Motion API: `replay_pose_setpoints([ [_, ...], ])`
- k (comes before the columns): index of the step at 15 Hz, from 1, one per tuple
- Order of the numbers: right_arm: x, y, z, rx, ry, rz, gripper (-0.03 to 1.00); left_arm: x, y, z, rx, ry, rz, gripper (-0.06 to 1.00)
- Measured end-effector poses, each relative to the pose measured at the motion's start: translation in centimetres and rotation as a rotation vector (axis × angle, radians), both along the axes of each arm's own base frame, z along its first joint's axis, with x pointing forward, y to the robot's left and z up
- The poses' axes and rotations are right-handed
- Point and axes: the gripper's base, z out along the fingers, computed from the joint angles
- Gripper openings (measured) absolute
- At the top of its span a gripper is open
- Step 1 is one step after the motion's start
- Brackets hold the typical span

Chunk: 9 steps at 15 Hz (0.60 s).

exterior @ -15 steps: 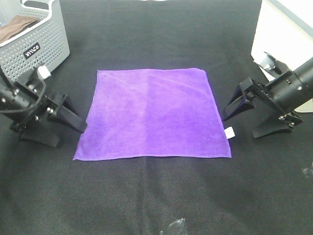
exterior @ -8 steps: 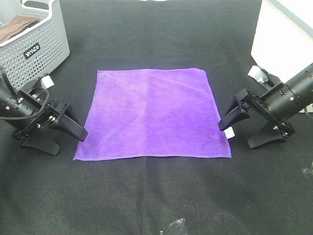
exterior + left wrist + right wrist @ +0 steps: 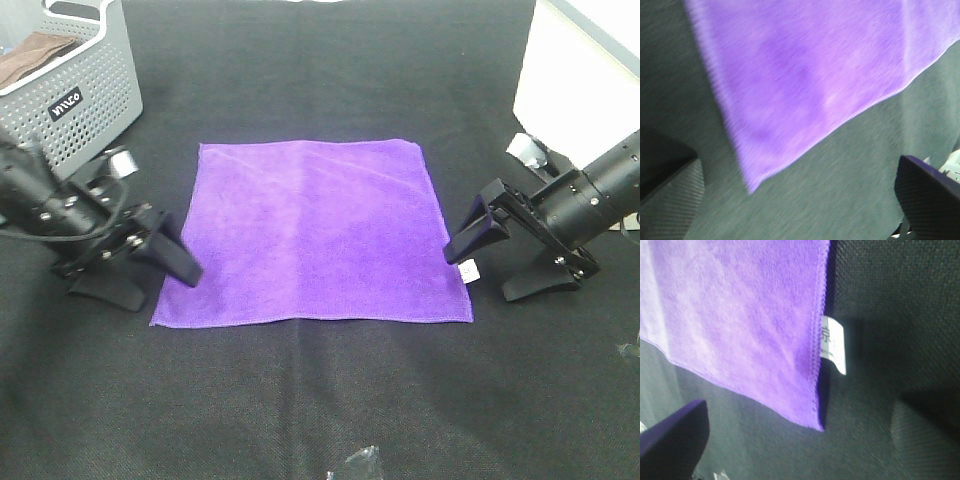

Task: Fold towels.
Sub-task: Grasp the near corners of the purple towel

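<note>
The purple towel [image 3: 310,230] lies flat and unfolded in the middle of the black table. Its small white tag [image 3: 468,270] is on the right edge near the front corner. My left gripper [image 3: 148,280] is open and low at the towel's front left corner, with one finger's tip over the left hem. In the left wrist view the towel [image 3: 805,75] ends in that corner between my fingers [image 3: 670,190]. My right gripper [image 3: 492,262] is open, just right of the tag. The right wrist view shows the towel's hem [image 3: 816,340], the tag [image 3: 834,345] and the front right corner between my fingers [image 3: 675,440].
A grey perforated basket [image 3: 90,90] holding a brown cloth [image 3: 35,55] stands at the back left. A white box [image 3: 580,70] stands at the back right, with a small silver object [image 3: 525,150] beside it. A dark shiny object [image 3: 355,465] sits at the front edge.
My left gripper has moved right until one finger reaches the towel's left edge. My right gripper has dropped and edged left toward the tag. The towel has not moved.
</note>
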Motion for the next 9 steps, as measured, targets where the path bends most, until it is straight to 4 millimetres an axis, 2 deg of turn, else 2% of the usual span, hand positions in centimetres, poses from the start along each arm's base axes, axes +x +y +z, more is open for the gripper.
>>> replay_pose_setpoints([
  [3, 0.3, 0.7, -0.8, 0.037, 0.019, -0.043, 0.86, 1.0, -3.0, -0.6, -0.011, 0.029, -0.013, 0.95],
  [5, 0.4, 2.7, -1.4, 0.06, 0.032, -0.027, 0.8, 1.0, -4.5, -0.9, -0.016, 0.041, -0.018, 0.93],
  [7, 0.4, 5.0, -1.6, 0.05, 0.019, 0.022, 0.76, 0.9, -5.4, -0.9, -0.015, 0.044, -0.024, 0.93],
  [9, 0.4, 5.9, -1.8, 0.04, 0.008, 0.04, 0.72, 0.9, -5.6, -0.9, -0.009, 0.051, -0.008, 0.92],
])
